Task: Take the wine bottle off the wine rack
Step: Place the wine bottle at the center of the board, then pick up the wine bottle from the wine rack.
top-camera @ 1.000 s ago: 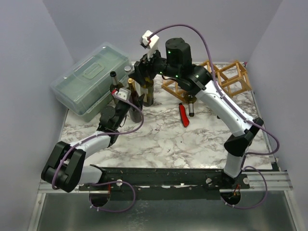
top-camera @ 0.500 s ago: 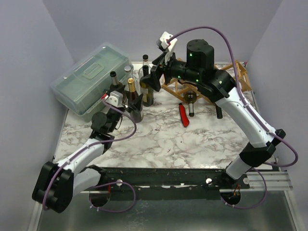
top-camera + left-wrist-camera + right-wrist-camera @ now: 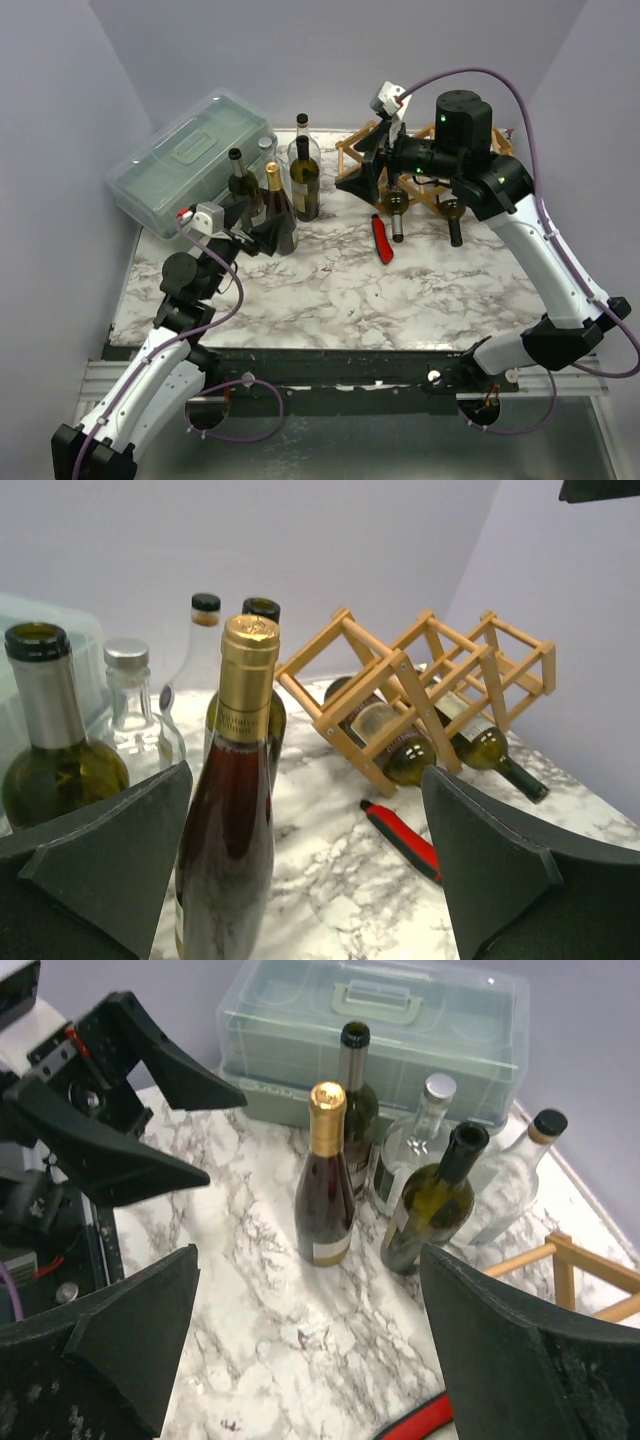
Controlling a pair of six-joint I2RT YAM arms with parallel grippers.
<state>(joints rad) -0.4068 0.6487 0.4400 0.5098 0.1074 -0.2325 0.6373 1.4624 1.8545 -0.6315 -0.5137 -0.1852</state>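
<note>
Holds the left hand (image 3: 255, 238) wide apart, gripping nothing, with a gold-capped bottle (image 3: 232, 810) upright straight ahead of it and more standing bottles behind. Holds the right hand (image 3: 362, 170) apart and empty too, raised over the bench (image 3: 330, 290). Has the wine rack (image 3: 414, 695) just below and behind the right hand, with a wine bottle (image 3: 400, 758) and a second wine bottle (image 3: 485, 745) lying in its cells, a red tool (image 3: 382, 240) beside one neck.
</note>
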